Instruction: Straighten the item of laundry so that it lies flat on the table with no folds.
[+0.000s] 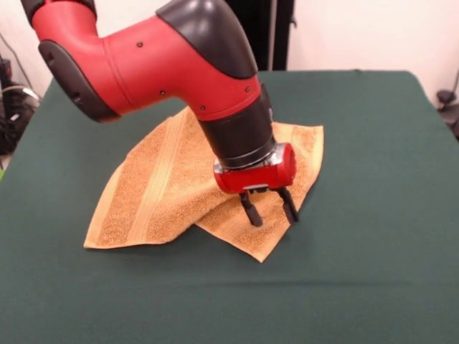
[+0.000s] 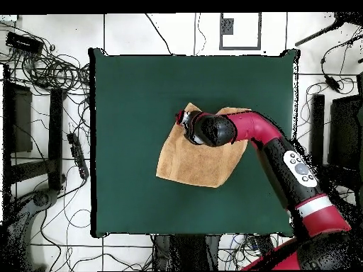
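The orange-tan towel (image 1: pixel 150 186) lies crumpled near the middle of the green table (image 1: pixel 373 143). One part is folded over another, and a corner points toward the front edge. A paler band runs along its left part. My gripper (image 1: pixel 271 211) hangs from the red arm over the towel's folded right part. Its two black fingers (image 1: pixel 251 211) are spread apart, with their tips at or just above the cloth and nothing between them. In the overhead view the towel (image 2: pixel 191 163) sits mid-table, and the gripper (image 2: pixel 181 118) is at the towel's far left corner, partly hidden by the wrist.
The table (image 2: pixel 127 92) is far bigger than the towel, with green cloth on all sides of it. Cables (image 2: pixel 49 71) and dark equipment lie on the floor around the table. The arm (image 2: pixel 298 170) crosses the table's right side.
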`<state>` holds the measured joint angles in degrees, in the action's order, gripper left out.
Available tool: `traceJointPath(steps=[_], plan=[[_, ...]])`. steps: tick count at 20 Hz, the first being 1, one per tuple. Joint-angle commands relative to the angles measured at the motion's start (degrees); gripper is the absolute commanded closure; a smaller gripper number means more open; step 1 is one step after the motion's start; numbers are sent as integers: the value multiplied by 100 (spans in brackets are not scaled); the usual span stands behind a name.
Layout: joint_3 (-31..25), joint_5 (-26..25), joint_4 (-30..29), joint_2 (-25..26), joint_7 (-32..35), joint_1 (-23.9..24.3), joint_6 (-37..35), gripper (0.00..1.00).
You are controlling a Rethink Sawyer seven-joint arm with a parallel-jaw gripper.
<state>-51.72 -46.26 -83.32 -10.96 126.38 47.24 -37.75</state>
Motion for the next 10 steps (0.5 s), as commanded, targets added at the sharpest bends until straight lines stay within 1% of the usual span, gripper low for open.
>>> traceJointPath(steps=[1, 5, 8, 10], plan=[[-19, -248, 627, 1468, -1406, 292, 1208, 0], [-280, 39, 548, 1778, -1621, 510, 1106, 0], [-397, 97, 567, 1953, -1753, 592, 1073, 0], [-382, 64, 610, 1972, -1689, 568, 1064, 0]])
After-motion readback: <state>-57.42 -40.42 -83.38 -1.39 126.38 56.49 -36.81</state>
